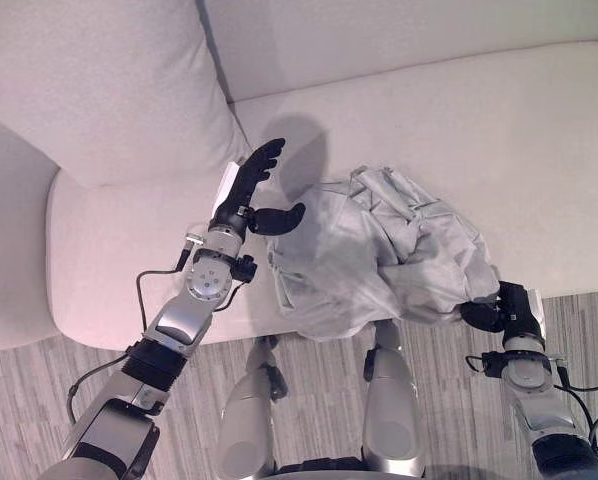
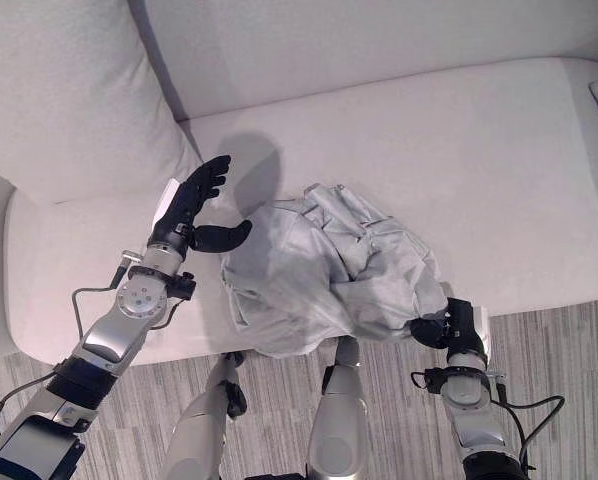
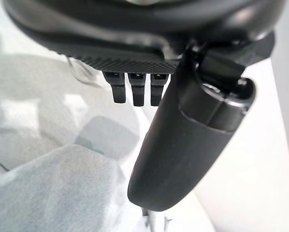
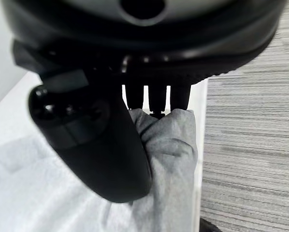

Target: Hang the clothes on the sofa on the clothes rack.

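Before me I see a big white back cushion [image 1: 99,80] that leans in the left corner, and under the front edge there is a grey striped floor [image 1: 459,400] like wood planks.

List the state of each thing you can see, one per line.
Garment: crumpled in a heap on the sofa's front edge, one corner pinched.
Left hand: open, fingers straight, beside the garment.
Right hand: shut on the garment's corner.
Sofa: seat bare apart from the garment.
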{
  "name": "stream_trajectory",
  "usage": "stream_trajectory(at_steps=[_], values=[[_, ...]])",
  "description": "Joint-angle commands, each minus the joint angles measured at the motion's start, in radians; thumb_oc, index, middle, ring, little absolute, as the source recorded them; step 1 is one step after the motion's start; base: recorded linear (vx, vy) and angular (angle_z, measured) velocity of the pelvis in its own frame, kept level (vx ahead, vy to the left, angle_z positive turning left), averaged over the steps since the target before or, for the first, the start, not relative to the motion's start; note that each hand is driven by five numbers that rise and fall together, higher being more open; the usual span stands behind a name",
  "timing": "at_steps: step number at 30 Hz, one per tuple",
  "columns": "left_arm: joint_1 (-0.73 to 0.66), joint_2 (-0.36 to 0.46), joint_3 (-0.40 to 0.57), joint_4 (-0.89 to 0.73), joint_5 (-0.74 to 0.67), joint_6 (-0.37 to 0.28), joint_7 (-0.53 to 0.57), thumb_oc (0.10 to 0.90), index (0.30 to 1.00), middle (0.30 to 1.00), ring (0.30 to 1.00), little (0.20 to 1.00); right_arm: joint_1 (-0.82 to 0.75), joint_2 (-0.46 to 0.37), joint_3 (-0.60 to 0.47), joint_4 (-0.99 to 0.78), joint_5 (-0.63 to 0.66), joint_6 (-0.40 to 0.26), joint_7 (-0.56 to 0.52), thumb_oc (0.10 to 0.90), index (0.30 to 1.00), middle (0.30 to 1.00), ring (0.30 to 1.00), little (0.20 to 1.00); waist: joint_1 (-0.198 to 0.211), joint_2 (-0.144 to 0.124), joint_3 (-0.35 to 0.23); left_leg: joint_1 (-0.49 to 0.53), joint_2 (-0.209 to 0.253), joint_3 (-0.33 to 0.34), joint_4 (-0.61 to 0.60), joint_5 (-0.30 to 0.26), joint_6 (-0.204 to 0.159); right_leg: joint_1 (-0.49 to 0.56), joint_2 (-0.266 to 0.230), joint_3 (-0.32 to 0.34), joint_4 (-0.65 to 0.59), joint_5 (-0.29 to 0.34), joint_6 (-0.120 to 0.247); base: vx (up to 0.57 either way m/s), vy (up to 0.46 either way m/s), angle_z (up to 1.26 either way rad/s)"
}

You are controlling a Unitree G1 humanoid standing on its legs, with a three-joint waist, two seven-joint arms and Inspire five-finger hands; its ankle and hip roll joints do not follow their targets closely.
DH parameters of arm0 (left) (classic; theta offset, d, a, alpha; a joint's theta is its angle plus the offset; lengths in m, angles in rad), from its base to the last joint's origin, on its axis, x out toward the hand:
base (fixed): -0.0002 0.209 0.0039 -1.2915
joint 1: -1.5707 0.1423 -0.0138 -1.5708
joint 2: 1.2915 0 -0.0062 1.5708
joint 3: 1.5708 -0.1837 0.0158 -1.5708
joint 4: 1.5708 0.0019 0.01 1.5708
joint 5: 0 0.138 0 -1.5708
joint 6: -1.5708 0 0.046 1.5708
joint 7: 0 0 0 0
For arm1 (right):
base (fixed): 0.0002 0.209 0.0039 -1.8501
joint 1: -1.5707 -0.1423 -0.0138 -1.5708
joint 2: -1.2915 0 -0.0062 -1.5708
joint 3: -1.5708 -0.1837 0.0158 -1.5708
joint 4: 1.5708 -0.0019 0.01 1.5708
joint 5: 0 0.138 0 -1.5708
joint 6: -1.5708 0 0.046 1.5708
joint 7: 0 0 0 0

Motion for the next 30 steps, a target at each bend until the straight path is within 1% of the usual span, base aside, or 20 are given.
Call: stream_trajectory(at_steps=[1,2,4,5,6,8,10,18,21,24,25,26,28,29,30], values=[[-0.1,0.053,0.017,0.013,0.054,-0.052,0.0,0.8,0.9,0.9,0.9,0.9,0.04,-0.045,-0.111,-0.041,-0.011,-0.045,-0.07,0.4,0.3,0.3,0.3,0.3,0.019,-0.055,-0.008,0.094,0.086,-0.027,0.002,-0.102,-0.085,0.007,0.003,0.013,0.004,-0.014,0.027,-0.02,-0.034,-0.14],[-0.102,0.057,0.015,0.014,0.055,-0.053,-0.002,0.8,0.9,0.9,0.9,0.9,0.037,-0.045,-0.111,-0.041,-0.009,-0.046,-0.07,0.4,0.3,0.3,0.3,0.3,0.019,-0.055,-0.008,0.093,0.087,-0.026,0.002,-0.101,-0.085,0.003,0.004,0.015,0.004,-0.014,0.027,-0.02,-0.018,-0.16],[-0.11,0.084,0.003,0.011,0.102,-0.055,-0.013,0.8,0.9,0.9,0.9,0.9,0.029,-0.054,-0.116,-0.038,-0.007,-0.052,-0.075,0.4,0.3,0.3,0.3,0.3,0.02,-0.049,-0.004,0.092,0.091,-0.025,0.002,-0.1,-0.088,-0.002,0.005,0.017,0.004,-0.011,0.028,-0.01,-0.022,-0.16],[-0.103,0.123,-0.009,0.009,0.163,-0.053,-0.022,0.8,0.9,0.9,0.9,0.9,0.028,-0.062,-0.131,-0.051,-0.004,-0.057,-0.075,0.4,0.3,0.3,0.3,0.3,0.021,-0.043,-0.004,0.089,0.092,-0.024,0.002,-0.097,-0.09,-0.007,0.004,0.017,0.004,-0.009,0.029,-0.01,-0.014,-0.07],[-0.103,0.123,-0.009,0.009,0.165,-0.053,-0.022,0.8,0.9,0.9,0.9,0.9,0.028,-0.062,-0.131,-0.051,-0.004,-0.057,-0.075,0.4,0.3,0.3,0.3,0.3,0.022,-0.043,-0.004,0.088,0.092,-0.024,0.002,-0.097,-0.09,-0.008,0.004,0.017,0.004,-0.008,0.029,0.0,-0.015,-0.03],[-0.076,0.17,-0.031,0.027,0.269,-0.052,-0.03,0.8,0.9,0.9,0.9,0.9,0.027,-0.071,-0.141,-0.059,0.002,-0.068,-0.076,0.4,0.3,0.3,0.3,0.3,0.027,-0.032,0.002,0.09,0.094,-0.025,0.002,-0.1,-0.093,-0.007,0.006,0.015,0.004,-0.012,0.028,-0.01,-0.003,-0.02],[-0.07,0.188,-0.046,0.056,0.329,-0.049,-0.029,0.8,0.9,0.9,0.9,0.9,0.025,-0.076,-0.144,-0.071,0.006,-0.078,-0.075,0.4,0.3,0.3,0.3,0.3,0.027,-0.034,0.006,0.083,0.092,-0.024,0.002,-0.092,-0.094,-0.014,0.004,0.016,0.004,-0.007,0.026,-0.03,-0.007,-0.05],[-0.061,0.147,-0.075,0.153,0.415,-0.038,-0.006,0.8,0.9,0.9,0.9,0.9,0.038,-0.081,-0.158,-0.123,0.027,-0.099,-0.081,0.4,0.3,0.3,0.3,0.3,0.022,-0.053,0.032,0.058,0.102,-0.028,0.002,-0.082,-0.101,-0.038,0.012,0.012,0.004,-0.002,0.02,-0.01,-0.004,0.0],[-0.066,0.126,-0.076,0.171,0.422,-0.035,0.005,0.8,0.9,0.9,0.9,0.9,0.041,-0.082,-0.166,-0.125,0.032,-0.1,-0.089,0.4,0.3,0.3,0.3,0.3,0.023,-0.062,0.042,0.043,0.11,-0.032,0.003,-0.075,-0.104,-0.05,0.019,0.01,0.004,0.001,0.016,-0.02,-0.046,0.01],[-0.078,0.086,-0.074,0.186,0.4,-0.027,0.022,0.8,0.9,0.9,0.9,0.9,0.034,-0.08,-0.156,-0.124,0.033,-0.098,-0.093,0.4,0.3,0.3,0.3,0.3,0.022,-0.069,0.047,0.035,0.115,-0.036,0.004,-0.072,-0.105,-0.057,0.022,0.007,0.005,0.002,0.013,-0.02,-0.045,0.01],[-0.089,0.051,-0.074,0.195,0.381,-0.021,0.039,0.8,0.9,0.9,0.9,0.9,0.028,-0.078,-0.147,-0.122,0.032,-0.096,-0.099,0.4,0.3,0.3,0.3,0.3,0.021,-0.073,0.049,0.034,0.117,-0.037,0.006,-0.076,-0.107,-0.058,0.025,0.007,0.008,-0.002,0.012,0.0,-0.04,0.02],[-0.09,0.05,-0.075,0.197,0.381,-0.021,0.04,0.747,0.82,0.82,0.82,0.82,0.027,-0.078,-0.147,-0.122,0.032,-0.096,-0.099,0.4,0.3,0.3,0.3,0.3,0.021,-0.072,0.049,0.034,0.117,-0.037,0.006,-0.076,-0.107,-0.058,0.025,0.006,0.008,-0.002,0.012,0.0,-0.036,0.01],[-0.129,0.003,-0.096,0.222,0.359,-0.017,0.063,0.4,0.3,0.3,0.3,0.3,0.007,-0.077,-0.118,-0.124,0.03,-0.093,-0.105,0.4,0.3,0.3,0.3,0.3,0.017,-0.079,0.05,0.029,0.121,-0.037,0.007,-0.075,-0.108,-0.064,0.028,0.01,0.008,-0.003,0.009,-0.01,-0.036,0.01],[-0.129,0.003,-0.096,0.222,0.359,-0.017,0.063,0.4,0.3,0.3,0.3,0.3,0.007,-0.077,-0.118,-0.123,0.03,-0.093,-0.105,0.4,0.3,0.3,0.3,0.3,0.017,-0.079,0.05,0.029,0.121,-0.037,0.007,-0.075,-0.108,-0.064,0.028,0.01,0.008,-0.003,0.009,-0.01,-0.045,0.01],[-0.152,-0.015,-0.107,0.233,0.352,-0.013,0.074,0.4,0.3,0.3,0.3,0.3,0.001,-0.073,-0.104,-0.128,0.033,-0.094,-0.11,0.4,0.3,0.3,0.3,0.3,0.014,-0.082,0.05,0.029,0.123,-0.037,0.008,-0.074,-0.108,-0.066,0.031,0.012,0.008,-0.003,0.008,0.0,0.0,0.0]])
